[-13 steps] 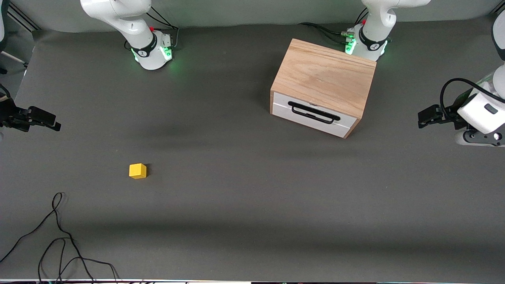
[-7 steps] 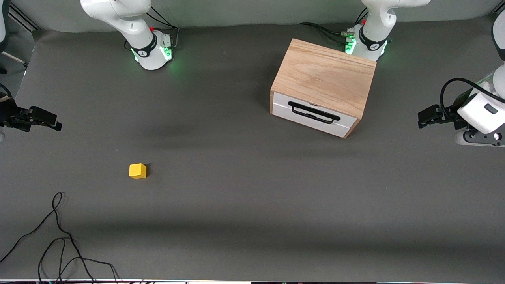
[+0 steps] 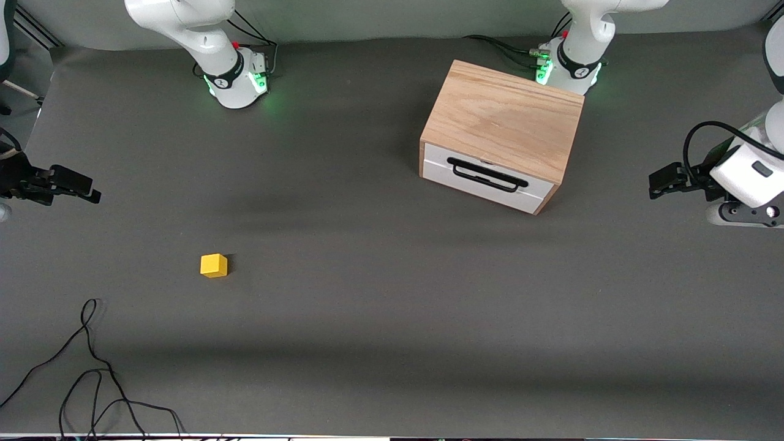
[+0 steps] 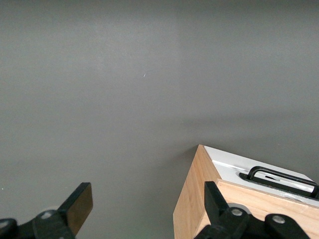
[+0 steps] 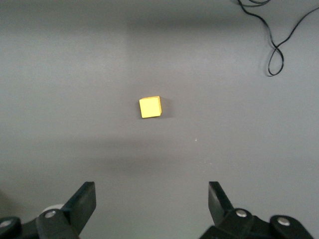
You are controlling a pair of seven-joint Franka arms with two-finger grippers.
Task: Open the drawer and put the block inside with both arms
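- Drawer shut in oak cabinet, contents unseen.
- Block alone on bench.
- Left gripper, right gripper: jaws apart, empty.

From my remote seat I just see a dark grey matte table with soft shadow bands, a loose black cable near the front edge.

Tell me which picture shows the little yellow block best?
The right wrist view: the block sits alone, large, near the middle, its top face plain. The front view shows it smaller on the table. The left wrist view doesn't show it.
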